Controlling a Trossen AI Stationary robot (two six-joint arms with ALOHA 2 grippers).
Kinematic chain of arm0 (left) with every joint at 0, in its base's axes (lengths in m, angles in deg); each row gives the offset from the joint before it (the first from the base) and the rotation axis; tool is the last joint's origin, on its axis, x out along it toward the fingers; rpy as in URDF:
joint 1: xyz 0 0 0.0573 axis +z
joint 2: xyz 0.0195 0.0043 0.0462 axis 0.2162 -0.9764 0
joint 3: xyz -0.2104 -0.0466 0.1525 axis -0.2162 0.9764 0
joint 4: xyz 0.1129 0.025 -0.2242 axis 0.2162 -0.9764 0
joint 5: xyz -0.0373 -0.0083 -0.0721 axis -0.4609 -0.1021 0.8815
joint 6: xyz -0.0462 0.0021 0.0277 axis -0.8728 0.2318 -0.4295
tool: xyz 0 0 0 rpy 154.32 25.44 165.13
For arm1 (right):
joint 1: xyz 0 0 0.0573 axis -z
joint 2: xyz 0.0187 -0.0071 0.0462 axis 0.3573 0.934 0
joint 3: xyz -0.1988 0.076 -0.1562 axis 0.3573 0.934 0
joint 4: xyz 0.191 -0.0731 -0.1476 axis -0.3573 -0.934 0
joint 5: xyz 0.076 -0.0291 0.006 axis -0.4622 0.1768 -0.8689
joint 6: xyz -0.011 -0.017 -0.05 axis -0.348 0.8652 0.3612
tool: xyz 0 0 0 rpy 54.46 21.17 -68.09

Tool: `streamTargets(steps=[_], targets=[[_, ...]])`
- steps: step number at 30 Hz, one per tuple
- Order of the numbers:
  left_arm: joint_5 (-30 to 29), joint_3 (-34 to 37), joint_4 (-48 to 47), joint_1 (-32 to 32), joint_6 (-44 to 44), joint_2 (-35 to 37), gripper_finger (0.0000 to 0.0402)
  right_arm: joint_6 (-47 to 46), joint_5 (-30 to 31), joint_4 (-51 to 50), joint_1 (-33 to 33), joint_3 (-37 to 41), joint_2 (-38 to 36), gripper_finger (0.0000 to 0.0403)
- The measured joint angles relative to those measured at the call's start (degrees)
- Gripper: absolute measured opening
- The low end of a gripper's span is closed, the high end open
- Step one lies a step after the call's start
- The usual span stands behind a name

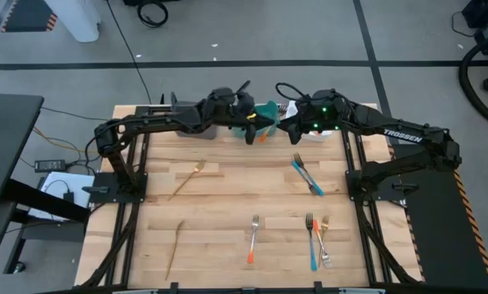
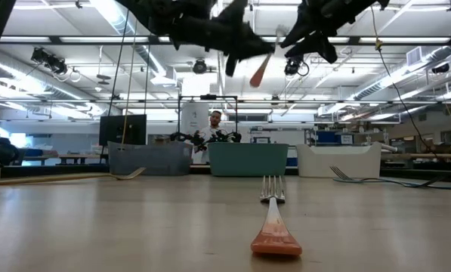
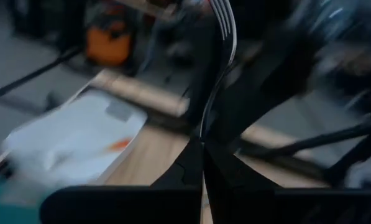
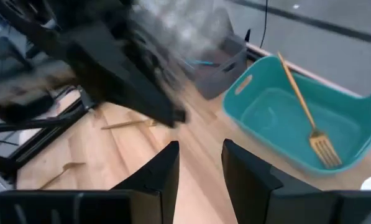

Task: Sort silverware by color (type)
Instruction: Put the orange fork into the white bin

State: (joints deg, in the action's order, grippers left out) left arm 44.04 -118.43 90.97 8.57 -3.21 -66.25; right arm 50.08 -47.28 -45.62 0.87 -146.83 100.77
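On the left of the wooden table [image 1: 227,188] lie two gold forks [image 1: 188,179]. The left gripper [image 1: 252,131] is clenched on an orange-handled fork [image 1: 262,137], held up just before the teal plastic bin [image 1: 268,110], which contains one gold fork [image 4: 309,124]. The right gripper [image 1: 297,126], fingers apart and holding nothing, hangs near the white bin [image 2: 338,160]. Blue-handled forks [image 1: 307,175] lie further right.

Overhead, table-level and wrist views, shared table [image 1: 227,204]
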Motion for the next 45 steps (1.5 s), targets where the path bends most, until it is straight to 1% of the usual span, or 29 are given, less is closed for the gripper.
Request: streamTargets(steps=[2,5,10,16,21,26,30,34,36,38,40,43,45], targets=[[1.43,-0.02,2.93,0.05,-1.80,0.08,0.0010,0.33,1.63,0.20,0.00,0.00,0.00,0.0128],[1.76,-0.02,3.74,0.09,-2.96,0.09,0.0010,2.29,2.46,1.75,0.02,0.00,0.00,0.0128],[1.89,-0.06,3.33,0.10,-2.88,0.15,0.0010,4.34,1.09,5.04,0.02,0.02,0.04,0.0128],[2.10,-0.09,2.52,0.66,-2.65,0.18,0.0010,5.12,-0.02,5.63,0.04,0.02,0.00,0.0128],[2.35,-0.09,0.86,1.30,-2.62,0.11,0.0010,5.68,0.47,8.23,0.12,0.02,0.00,0.0128],[2.59,-0.07,0.11,1.38,-2.55,0.07,0.0010,5.85,-2.70,12.10,0.82,-0.02,0.00,0.0128],[2.70,-0.07,-0.24,1.29,-2.47,0.07,0.0010,4.83,1.21,12.25,0.78,-0.02,0.00,0.0128],[2.70,-0.07,-0.26,1.33,-2.47,0.06,0.0010,4.65,2.23,12.14,0.87,-0.02,0.00,0.0124],[2.70,-0.07,-0.15,1.38,-2.47,0.05,0.0010,4.67,2.42,12.01,0.85,-0.02,0.00,0.0117],[2.67,-0.07,-0.16,1.38,-2.47,0.05,0.0010,4.67,2.41,11.94,0.85,-0.02,0.00,0.0101],[2.64,-0.07,-0.15,1.36,-2.47,0.06,0.0010,4.66,2.42,11.96,0.84,-0.02,0.00,0.0074],[2.85,-0.07,-0.08,1.33,-2.52,0.05,0.0011,5.00,2.29,11.94,0.83,-0.02,0.02,0.0022],[2.83,-0.07,-0.08,1.34,-2.60,0.05,0.0012,5.48,2.45,11.92,0.83,-0.02,0.02,0.0013]])
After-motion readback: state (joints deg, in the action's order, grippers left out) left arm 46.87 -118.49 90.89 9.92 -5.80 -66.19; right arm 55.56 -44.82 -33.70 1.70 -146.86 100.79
